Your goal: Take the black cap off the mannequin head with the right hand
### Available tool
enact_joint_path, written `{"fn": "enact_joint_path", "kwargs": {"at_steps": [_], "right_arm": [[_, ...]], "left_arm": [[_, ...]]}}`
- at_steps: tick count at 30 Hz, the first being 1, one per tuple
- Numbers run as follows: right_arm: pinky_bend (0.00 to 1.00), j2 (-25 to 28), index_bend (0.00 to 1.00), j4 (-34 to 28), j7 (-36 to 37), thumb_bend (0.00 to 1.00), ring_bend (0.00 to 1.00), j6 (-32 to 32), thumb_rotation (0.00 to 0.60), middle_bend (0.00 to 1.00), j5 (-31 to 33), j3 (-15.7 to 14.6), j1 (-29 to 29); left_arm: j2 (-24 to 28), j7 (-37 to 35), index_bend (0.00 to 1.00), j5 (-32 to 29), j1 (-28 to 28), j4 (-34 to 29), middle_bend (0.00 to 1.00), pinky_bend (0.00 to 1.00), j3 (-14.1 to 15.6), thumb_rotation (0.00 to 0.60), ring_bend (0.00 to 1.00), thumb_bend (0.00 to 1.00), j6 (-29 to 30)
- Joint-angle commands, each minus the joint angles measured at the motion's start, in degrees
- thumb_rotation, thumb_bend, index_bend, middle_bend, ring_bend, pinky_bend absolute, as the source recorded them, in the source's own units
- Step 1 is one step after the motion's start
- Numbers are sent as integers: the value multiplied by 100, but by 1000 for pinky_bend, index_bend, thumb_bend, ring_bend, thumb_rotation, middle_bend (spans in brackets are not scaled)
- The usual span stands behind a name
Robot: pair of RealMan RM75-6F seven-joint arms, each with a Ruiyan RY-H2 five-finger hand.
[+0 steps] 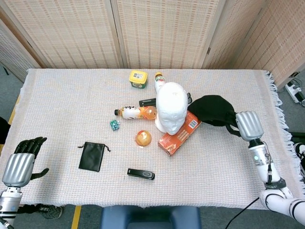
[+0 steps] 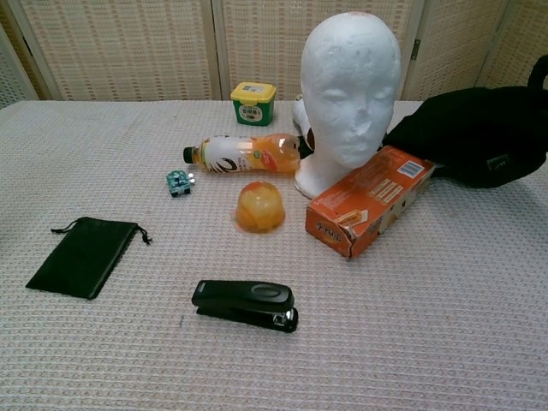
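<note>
The white mannequin head (image 1: 170, 107) (image 2: 351, 94) stands bare at mid-table. The black cap (image 1: 212, 110) (image 2: 467, 137) hangs low over the cloth just right of it, beside the orange box. My right hand (image 1: 249, 125) is at the cap's right edge and grips it there; the dark fingers merge with the fabric. In the chest view only a dark fingertip (image 2: 541, 73) shows at the right border. My left hand (image 1: 21, 160) hangs off the table's front left corner with fingers apart, holding nothing.
An orange box (image 1: 180, 133) leans against the head's base. Left of it lie an orange drink bottle (image 1: 136, 112), a jelly cup (image 1: 143, 138) and a small teal toy (image 1: 115, 125). A stapler (image 1: 141, 174) and black pouch (image 1: 92, 156) lie nearer the front. A yellow-lidded jar (image 1: 138, 78) stands behind.
</note>
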Motion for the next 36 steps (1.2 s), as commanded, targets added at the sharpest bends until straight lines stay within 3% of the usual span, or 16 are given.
{"fn": "enact_joint_path", "kwargs": {"at_steps": [1,3,4,7,11,17,20,22,26,36], "right_arm": [[985,-52,507,-28,-269,533,779,-367,564,790,242,-70,53],[879,44,324,-222,-536,257,628,-678,534,630,466,-102,77],[748,97,207,-328,-648,121,516,-795,490,511,569,-107,85],[486,294,24,-711,-925,2,297,-1031,390,301,856,-97,91],[412,495,0,-1080,-1150,0,208,-789,363,226,894,-85,-15],[436,843,31,-1735,-1201,7,267,-79,375,265,745,-142,-414],[494,974,175,-2033,-1235,112,334,369,506,353,544,-233,-664],[505,1076,248,-2282,-1289,167,361,724,551,394,361,-344,-885],[520,1287,323,-2754,-1422,210,385,1166,556,421,179,-521,-1229],[520,1471,349,-3320,-1737,213,389,1890,557,431,-49,-797,-1869]], "left_arm": [[6,5,160,-8,5,-6,175,174,6,600,171,66,1],[6,8,159,-17,7,-4,176,174,14,600,171,67,-3],[6,8,159,-19,7,-4,176,174,18,600,171,67,-7],[4,5,159,-25,4,-5,176,174,23,600,171,66,-16],[-18,0,159,-30,-7,10,175,174,17,600,170,66,-18],[-58,0,159,-41,-15,47,175,174,1,600,171,67,1],[-92,26,158,-58,-18,74,175,175,-13,600,171,66,18],[-126,77,159,-70,-21,88,175,175,-20,600,171,66,31],[-168,153,158,-65,-18,96,175,175,-37,600,171,66,86],[-325,293,159,-179,-5,121,175,172,-103,600,171,66,176]]}}
